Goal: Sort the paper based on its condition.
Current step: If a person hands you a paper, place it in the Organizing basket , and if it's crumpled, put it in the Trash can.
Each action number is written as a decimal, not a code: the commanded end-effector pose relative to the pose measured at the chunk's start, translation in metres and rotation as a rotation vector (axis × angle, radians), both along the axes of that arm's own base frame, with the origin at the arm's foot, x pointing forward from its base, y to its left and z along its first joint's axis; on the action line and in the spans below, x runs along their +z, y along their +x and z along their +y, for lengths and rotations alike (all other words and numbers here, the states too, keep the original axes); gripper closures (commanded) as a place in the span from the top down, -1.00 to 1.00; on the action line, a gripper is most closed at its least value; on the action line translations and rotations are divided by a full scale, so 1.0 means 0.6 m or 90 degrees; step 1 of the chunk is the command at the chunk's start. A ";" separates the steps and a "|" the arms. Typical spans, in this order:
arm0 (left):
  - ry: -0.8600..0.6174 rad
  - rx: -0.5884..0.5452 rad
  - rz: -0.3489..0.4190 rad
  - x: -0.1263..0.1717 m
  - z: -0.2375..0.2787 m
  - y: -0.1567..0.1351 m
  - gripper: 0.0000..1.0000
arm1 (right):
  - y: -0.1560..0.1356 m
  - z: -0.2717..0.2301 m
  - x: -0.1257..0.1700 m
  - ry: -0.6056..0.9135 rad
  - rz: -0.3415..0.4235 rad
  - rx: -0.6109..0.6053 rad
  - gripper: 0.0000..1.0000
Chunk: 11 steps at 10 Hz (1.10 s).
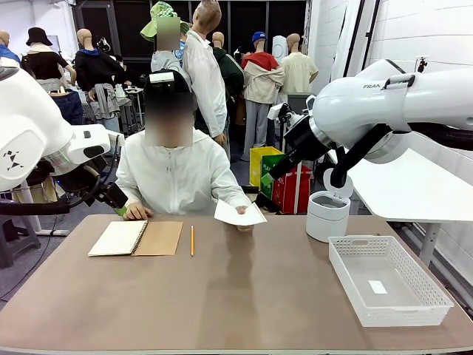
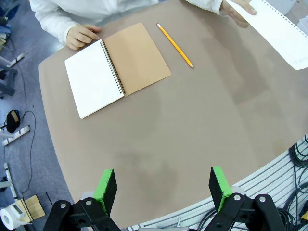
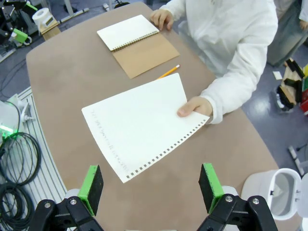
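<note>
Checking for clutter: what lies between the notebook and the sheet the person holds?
A yellow pencil, beside the notebook's brown cover; then bare table up to the sheet, in the front view.

Smooth white paper [image 3: 142,122] held flat above table.

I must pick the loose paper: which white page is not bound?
The sheet in the person's hand, holes along its edge; the other page is in the spiral notebook.
</note>
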<state>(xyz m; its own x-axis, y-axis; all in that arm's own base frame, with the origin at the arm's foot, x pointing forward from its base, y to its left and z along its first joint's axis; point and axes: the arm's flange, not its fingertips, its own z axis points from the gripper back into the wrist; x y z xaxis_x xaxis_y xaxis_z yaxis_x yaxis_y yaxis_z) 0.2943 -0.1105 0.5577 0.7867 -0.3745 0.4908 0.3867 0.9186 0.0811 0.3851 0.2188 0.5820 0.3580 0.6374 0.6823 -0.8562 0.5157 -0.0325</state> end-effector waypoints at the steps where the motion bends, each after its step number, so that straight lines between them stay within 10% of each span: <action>1: -0.001 -0.001 0.000 0.000 0.000 0.000 1.00 | 0.000 0.000 0.000 0.000 0.000 0.000 1.00; 8: -0.001 -0.001 0.000 0.000 0.000 0.000 1.00 | 0.028 -0.073 -0.068 0.138 0.375 -0.270 1.00; 10: -0.001 -0.001 0.000 0.000 0.000 0.000 1.00 | 0.030 -0.085 -0.103 0.166 0.426 -0.274 1.00; 11: -0.001 -0.001 0.000 0.000 0.000 0.000 1.00 | 0.025 -0.082 -0.104 0.079 0.360 -0.281 1.00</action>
<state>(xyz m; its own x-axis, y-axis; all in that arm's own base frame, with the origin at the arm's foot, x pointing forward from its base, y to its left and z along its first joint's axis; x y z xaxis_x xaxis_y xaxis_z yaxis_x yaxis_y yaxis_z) 0.2943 -0.1105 0.5577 0.7867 -0.3744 0.4909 0.3866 0.9187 0.0811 0.4028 0.1673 0.5214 0.9038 0.2369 0.3563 -0.4031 0.7507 0.5234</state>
